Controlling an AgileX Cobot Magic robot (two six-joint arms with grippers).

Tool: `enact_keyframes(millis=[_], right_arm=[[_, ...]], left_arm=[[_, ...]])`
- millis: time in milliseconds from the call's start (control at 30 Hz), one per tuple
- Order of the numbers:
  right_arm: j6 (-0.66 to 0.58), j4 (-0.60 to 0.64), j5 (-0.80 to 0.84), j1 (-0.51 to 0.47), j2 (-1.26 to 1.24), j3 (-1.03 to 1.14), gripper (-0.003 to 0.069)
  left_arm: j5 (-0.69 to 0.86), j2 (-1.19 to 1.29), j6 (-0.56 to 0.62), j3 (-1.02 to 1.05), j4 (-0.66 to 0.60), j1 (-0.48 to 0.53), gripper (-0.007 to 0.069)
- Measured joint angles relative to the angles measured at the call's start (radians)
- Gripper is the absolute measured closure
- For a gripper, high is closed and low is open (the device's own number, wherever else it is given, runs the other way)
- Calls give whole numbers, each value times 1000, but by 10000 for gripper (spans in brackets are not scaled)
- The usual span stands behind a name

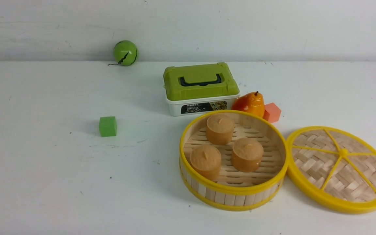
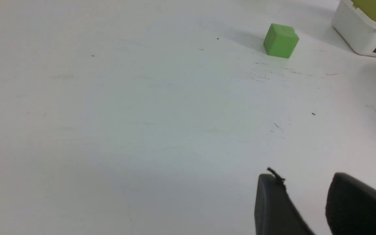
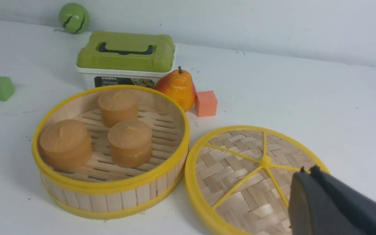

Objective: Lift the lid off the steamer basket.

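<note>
Lid point(image 1: 339, 168) laid on tabletop point(image 1: 44, 179) against steamer basket point(image 1: 233, 192), leaving it open: removal looks done | my left hand point(image 2: 305, 179) parted, empty | right hand point(image 3: 307, 174): opening unclear

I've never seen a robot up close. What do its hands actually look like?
The left gripper shows two matte, dark grey fingers with rounded tips, one with a small frayed black scrap at its tip. The right gripper looks the same dark, blocky grey. No cables, markings or arm segments are in view.
</note>
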Motion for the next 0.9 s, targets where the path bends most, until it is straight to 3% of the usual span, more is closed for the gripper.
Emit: enact_keyframes(millis=[133, 333, 500, 900], right_arm=[[13, -14, -245, 0, -30, 172, 681], [169, -139, -495, -23, -173, 432, 681], [282, -202, -380, -94, -283, 494, 681], [410, -306, -170, -106, -309, 494, 681]], left_arm=[[0, 0, 0, 0, 0, 0, 385], [0, 0, 0, 0, 0, 0, 385], [0, 0, 0, 0, 0, 0, 385], [0, 0, 0, 0, 0, 0, 385]])
